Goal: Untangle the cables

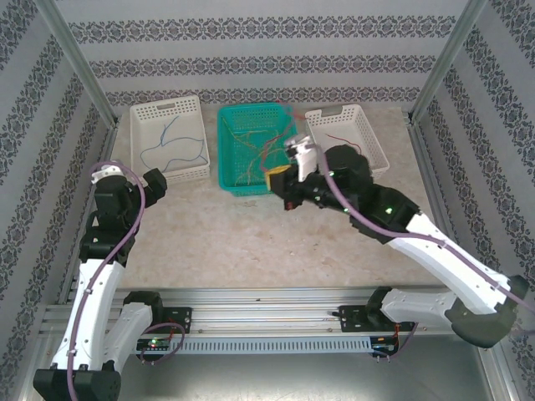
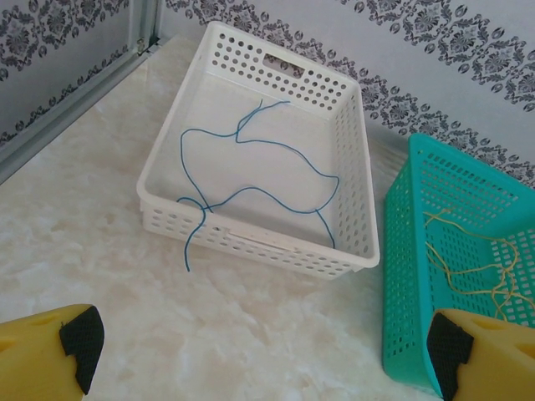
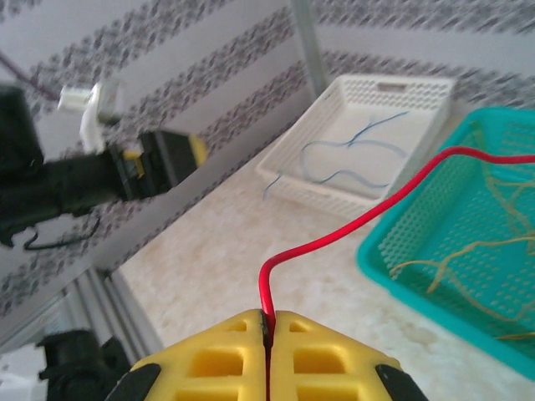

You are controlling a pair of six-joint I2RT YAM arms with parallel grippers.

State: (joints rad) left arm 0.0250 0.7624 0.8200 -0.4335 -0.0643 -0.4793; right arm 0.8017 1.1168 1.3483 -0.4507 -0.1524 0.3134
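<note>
Carefully: your right jaws are shut tight on the thin red wire (image 3: 351, 221), which runs over the teal plastic mesh basket (image 3: 435, 288) holding thin yellow-orange wires (image 3: 465, 245). If you pull fast, these may snag and come along. Your left jaws stand wide open, empty.

A white perforated basket (image 2: 251, 242) sits on the marble-patterned tabletop (image 2: 100, 251) just ahead of the left gripper (image 2: 263, 355), and a teal basket (image 2: 410, 276) stands close beside it, toward that gripper's right. A second white basket (image 1: 334, 111) lies ahead and to the right of the right gripper (image 3: 267, 322), on the teal one's far side. Patterned wallpaper (image 1: 251, 33) framed by aluminium posts (image 1: 75, 58) backs all three.
</note>
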